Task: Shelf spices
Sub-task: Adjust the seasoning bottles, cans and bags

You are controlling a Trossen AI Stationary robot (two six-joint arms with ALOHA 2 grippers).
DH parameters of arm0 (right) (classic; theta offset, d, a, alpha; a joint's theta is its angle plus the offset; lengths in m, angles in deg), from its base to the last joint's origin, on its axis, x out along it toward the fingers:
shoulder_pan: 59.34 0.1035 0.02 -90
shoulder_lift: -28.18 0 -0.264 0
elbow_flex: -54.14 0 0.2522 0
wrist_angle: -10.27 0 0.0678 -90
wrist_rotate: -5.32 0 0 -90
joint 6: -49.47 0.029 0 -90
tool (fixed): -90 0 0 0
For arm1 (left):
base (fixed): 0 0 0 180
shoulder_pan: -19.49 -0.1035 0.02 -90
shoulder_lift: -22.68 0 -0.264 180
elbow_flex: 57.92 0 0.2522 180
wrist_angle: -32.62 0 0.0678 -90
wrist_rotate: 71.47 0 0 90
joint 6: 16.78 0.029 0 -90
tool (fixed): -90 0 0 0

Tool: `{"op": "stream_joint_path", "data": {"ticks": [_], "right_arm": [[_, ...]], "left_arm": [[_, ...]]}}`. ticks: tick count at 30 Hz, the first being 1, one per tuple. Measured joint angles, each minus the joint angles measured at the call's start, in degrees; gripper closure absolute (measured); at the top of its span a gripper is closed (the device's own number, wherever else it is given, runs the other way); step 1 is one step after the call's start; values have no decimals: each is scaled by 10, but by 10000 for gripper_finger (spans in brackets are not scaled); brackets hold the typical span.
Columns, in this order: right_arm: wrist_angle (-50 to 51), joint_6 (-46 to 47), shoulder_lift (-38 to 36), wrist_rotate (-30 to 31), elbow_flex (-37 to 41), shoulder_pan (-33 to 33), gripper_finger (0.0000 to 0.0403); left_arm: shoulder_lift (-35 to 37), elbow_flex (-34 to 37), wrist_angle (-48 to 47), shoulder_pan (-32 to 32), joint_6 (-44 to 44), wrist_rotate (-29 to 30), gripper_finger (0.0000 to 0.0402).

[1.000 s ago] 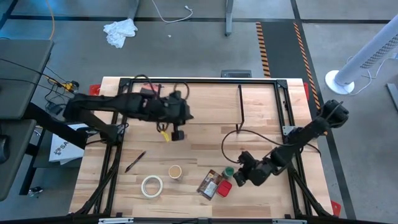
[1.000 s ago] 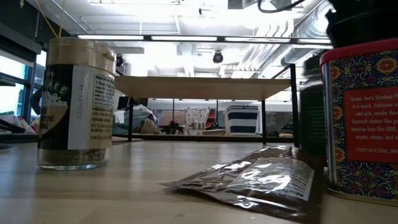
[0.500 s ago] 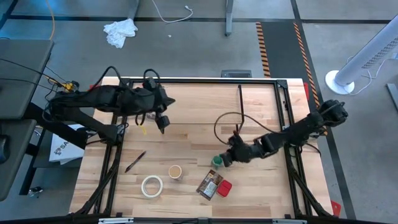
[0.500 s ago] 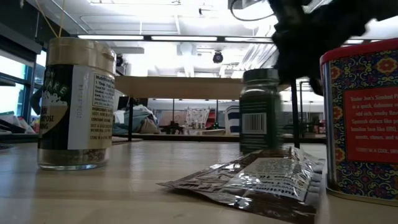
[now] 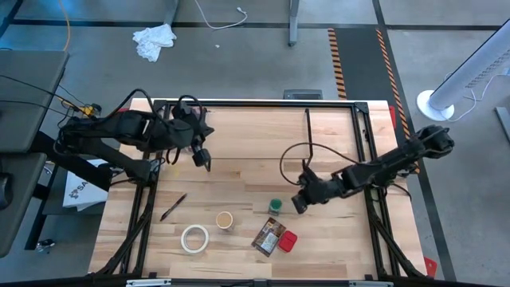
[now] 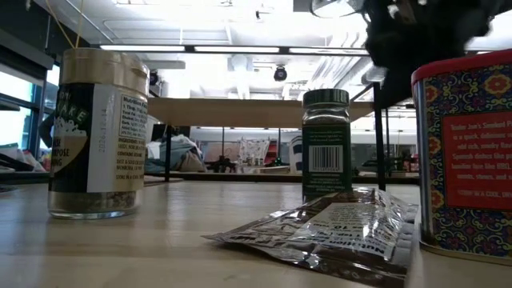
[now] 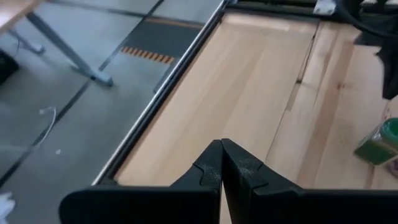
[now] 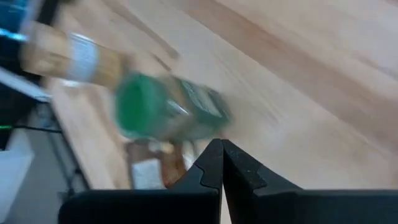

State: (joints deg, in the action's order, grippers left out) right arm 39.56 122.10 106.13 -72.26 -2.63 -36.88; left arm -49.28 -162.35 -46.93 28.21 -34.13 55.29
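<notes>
One green-lidded jar (image 5: 275,206) stood upright on the bench just beside our closed, empty right gripper (image 5: 300,203), far nearer than our closed left gripper (image 5: 205,164).

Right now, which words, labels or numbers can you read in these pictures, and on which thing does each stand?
"Trader Joe's Smoked P...": red square tin, rest cut off.
"...AKE": tan-lidded round jar; small print unreadable.
Barcode only: green-lidded jar, digits too small.
Flat packet: print too blurred.
Box beside table: logo unreadable.
</notes>
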Motion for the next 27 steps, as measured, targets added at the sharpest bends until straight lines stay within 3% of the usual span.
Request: {"op": "stream_joint_path", "data": {"ticks": [6, 20, 27], "right_arm": [[-45, 59, 64, 8, 0, 31, 403], [-278, 16, 207, 28, -3, -6, 403], [-300, -94, 291, -13, -126, -34, 403]], "left_arm": [[0, 0, -66, 27, -62, 43, 401], [0, 0, -166, 117, -254, 120, 401], [0, 0, -225, 176, -370, 158, 401]]}}
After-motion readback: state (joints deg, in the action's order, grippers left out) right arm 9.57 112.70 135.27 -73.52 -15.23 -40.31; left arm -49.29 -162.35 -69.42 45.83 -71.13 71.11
